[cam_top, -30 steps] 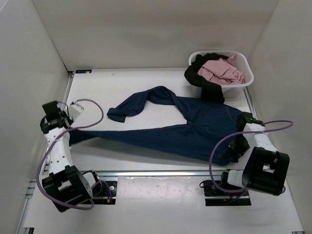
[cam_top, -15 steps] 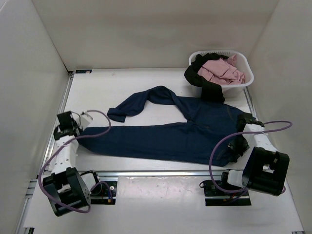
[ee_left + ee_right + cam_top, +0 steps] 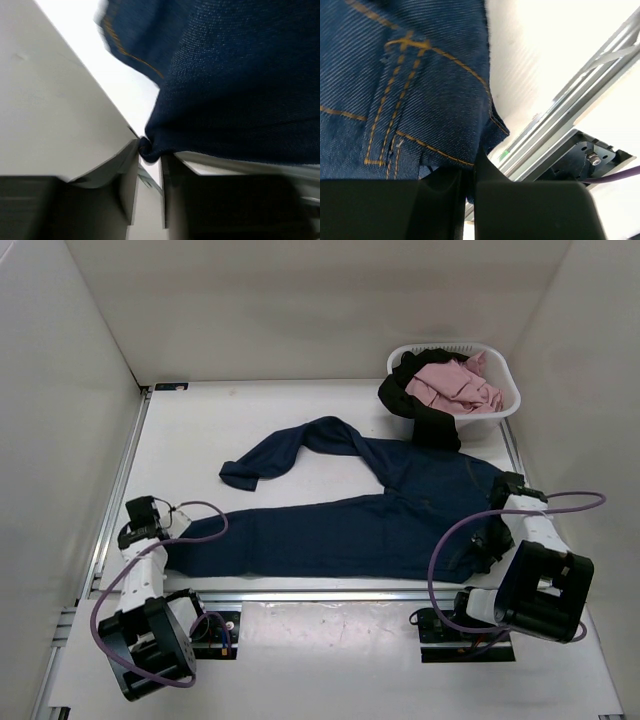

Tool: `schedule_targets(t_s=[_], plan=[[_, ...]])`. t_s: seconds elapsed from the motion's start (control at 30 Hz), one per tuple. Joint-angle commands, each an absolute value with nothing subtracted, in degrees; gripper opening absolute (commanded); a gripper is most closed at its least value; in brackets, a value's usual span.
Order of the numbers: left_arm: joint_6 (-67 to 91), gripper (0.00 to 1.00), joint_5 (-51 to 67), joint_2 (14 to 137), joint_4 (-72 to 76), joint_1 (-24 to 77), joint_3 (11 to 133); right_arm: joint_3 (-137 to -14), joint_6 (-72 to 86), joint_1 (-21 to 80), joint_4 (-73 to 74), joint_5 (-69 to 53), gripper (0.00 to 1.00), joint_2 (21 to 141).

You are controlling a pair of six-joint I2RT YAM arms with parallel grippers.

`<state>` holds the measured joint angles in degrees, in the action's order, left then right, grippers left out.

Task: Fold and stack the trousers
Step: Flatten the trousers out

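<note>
1. white table [image 3: 300, 420], boxed in by plain white walls; an aluminium rail [image 3: 560, 125] runs along its near edge.
2. the navy trousers [image 3: 380, 520] lie spread across the middle and lower part of the overhead view, waist at the right. one leg runs straight to the lower left. the other bends up to the upper left and ends in a crumpled cuff [image 3: 240, 475].
3. left gripper [image 3: 149, 155], lower left of the overhead view: fingers close together, with a small nub of the straight leg's hem caught between the tips. firmness of the hold cannot be told.
4. right gripper [image 3: 470, 172], lower right: fingers pressed together, pinching the waist edge.
5. step in hand, as judged: stretching the pair flat along the near edge. no fold is made yet.
6. next move, as judged: carry the bent leg down onto the straight one so that the legs match. that calls for a fresh hold near the cuff, with the waist kept in place.
7. materials: heavy twill denim, diagonal weave plain at close range, orange topstitching [image 3: 395, 100]; limp, creasing in broad folds.
8. white slotted basket [image 3: 505, 405], upper right, holds a pink garment [image 3: 450, 385]. the black trousers [image 3: 420, 415] hang over its rim onto the table, not yet handled.
</note>
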<state>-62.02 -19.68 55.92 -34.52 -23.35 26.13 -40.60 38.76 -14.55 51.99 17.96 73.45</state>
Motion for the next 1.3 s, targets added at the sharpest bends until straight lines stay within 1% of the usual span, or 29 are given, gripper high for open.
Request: schedule_targets(t_s=[0.0, 0.03, 0.07, 0.1, 0.13, 0.2, 0.27, 0.3, 0.37, 0.4, 0.43, 0.53, 0.6, 0.63, 0.67, 0.7, 0.8, 0.83, 0.87, 0.93, 0.97, 1.0, 1.03, 1.1, 1.17, 1.27], plan=[[-61.5, 0.37, -25.6, 54.5, -38.0, -23.9, 23.8, -40.3, 37.8, -18.8, 51.6, 19.3, 0.06, 72.9], [-61.5, 0.49, -25.6, 54.5, -39.4, -23.9, 23.8, -41.0, 37.8, -19.6, 51.6, 19.3, 0.2, 72.9], [-61.5, 0.79, -26.1, 54.5, -40.7, -23.9, 22.9, -41.0, 37.1, -20.2, 51.6, 19.3, 0.41, 72.9], [-61.5, 1.0, -26.1, 54.5, -43.6, -23.9, 22.9, -41.7, 37.1, -20.7, 52.2, 20.2, 0.76, 72.9], [-61.5, 1.0, -25.6, 54.5, -45.1, -23.9, 22.9, -42.2, 36.5, -20.7, 52.2, 20.9, 0.83, 72.9], [-61.0, 1.0, -23.9, 54.0, -48.2, -23.9, 26.4, -44.5, 35.6, -20.7, 53.4, 22.5, 0.87, 72.9], [-59.1, 1.0, -23.1, 54.0, -51.1, -23.9, 30.5, -46.3, 34.2, -20.7, 54.3, 23.0, 0.88, 72.3], [-58.5, 1.0, -22.2, 54.6, -52.0, -23.9, 35.6, -48.5, 34.2, -20.7, 55.1, 23.9, 0.88, 72.3], [-57.4, 1.0, -20.2, 55.4, -55.4, -23.9, 41.5, -50.6, 32.7, -20.7, 55.6, 24.7, 0.88, 70.7], [-56.9, 1.0, -17.6, 56.5, -56.8, -23.9, 46.8, -51.7, 32.7, -20.7, 56.6, 24.7, 0.88, 70.7], [-56.2, 1.0, -16.3, 57.1, -57.8, -23.9, 48.8, -53.2, 31.8, -20.2, 57.6, 24.7, 0.88, 69.8], [-54.6, 1.0, -13.5, 60.1, -57.5, -23.9, 50.8, -54.5, 30.4, -19.5, 58.1, 24.7, 0.88, 67.5], [-51.6, 1.0, -12.9, 62.8, -55.5, -23.9, 49.6, -54.5, 29.8, -17.8, 58.1, 23.1, 0.87, 66.9], [-50.4, 1.0, -13.5, 66.2, -53.0, -23.9, 48.2, -53.6, 29.8, -17.1, 58.1, 22.1, 0.87, 66.9], [-49.1, 1.0, -14.1, 67.9, -51.5, -23.9, 47.4, -52.9, 29.8, -15.4, 58.1, 19.5, 0.86, 66.9], [-46.7, 0.97, -14.8, 69.7, -49.9, -23.9, 46.5, -50.9, 30.8, -14.6, 57.5, 18.0, 0.86, 67.5], [-43.0, 0.92, -15.5, 75.7, -43.8, -23.9, 43.6, -45.1, 34.8, -12.6, 54.2, 15.1, 0.8, 69.9], [-42.2, 0.88, -16.1, 78.4, -42.8, -23.9, 42.8, -43.5, 35.9, -12.6, 51.7, 13.6, 0.78, 70.5], [-41.7, 0.86, -16.9, 79.5, -40.7, -23.9, 42.8, -42.0, 37.3, -12.6, 50.5, 13.6, 0.72, 71.8], [-41.0, 0.85, -20.2, 81.8, -38.5, -23.9, 40.4, -38.3, 40.5, -13.4, 48.2, 13.6, 0.64, 73.3], [-41.0, 0.85, -21.4, 81.8, -37.3, -23.9, 39.4, -37.4, 41.3, -13.9, 46.8, 14.1, 0.55, 75.1], [-42.4, 0.85, -22.7, 81.8, -34.9, -24.5, 38.5, -36.6, 42.4, -13.9, 46.2, 14.2, 0.52, 75.9], [-43.1, 0.85, -24.1, 81.8, -33.9, -25.3, 37.0, -35.8, 43.1, -14.6, 46.2, 14.2, 0.52, 76.7], [-44.3, 0.85, -24.1, 81.8, -32.8, -26.7, 36.4, -33.5, 44.6, -15.2, 45.7, 13.5, 0.49, 77.3], [-45.1, 0.85, -24.1, 81.3, -32.8, -28.9, 37.1, -30.6, 45.6, -17.4, 45.7, 13.5, 0.46, 75.7], [-45.6, 0.85, -24.1, 80.6, -34.0, -29.4, 40.7, -29.0, 46.3, -19.4, 45.7, 11.8, 0.47, 71.4]])
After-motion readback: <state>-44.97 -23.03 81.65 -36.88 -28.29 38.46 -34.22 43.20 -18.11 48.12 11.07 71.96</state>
